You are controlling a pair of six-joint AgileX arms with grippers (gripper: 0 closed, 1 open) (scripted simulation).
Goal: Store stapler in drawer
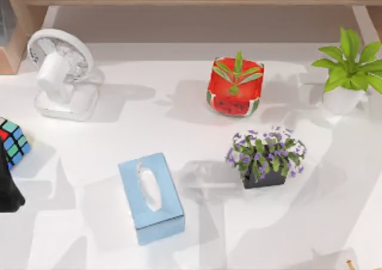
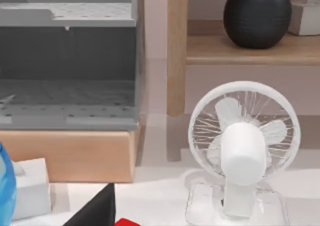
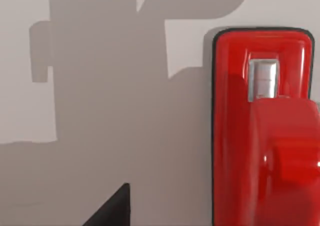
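Note:
The stapler [image 3: 262, 131] is glossy red with a black edge and a small metal plate. It lies flat on the pale table surface in the right wrist view. A black part of my right gripper [image 3: 110, 208] sits beside it, apart from it. The grey drawer [image 2: 67, 71] stands in a wooden frame, with its perforated inside showing. A black part of my left gripper [image 2: 95, 211] points toward it, and that gripper [image 1: 7, 192] sits at the table's left edge. A small red patch [image 2: 127, 222] lies by it; I cannot tell what it is.
A white fan [image 1: 59, 73] stands back left, with a Rubik's cube [image 1: 12, 141] at the left edge. A blue tissue box [image 1: 150, 197] is front centre. The watermelon-patterned pot [image 1: 234, 86], a purple flower pot [image 1: 265, 159] and a green plant [image 1: 349, 73] fill the right. A black ball [image 2: 257, 13] rests on the shelf.

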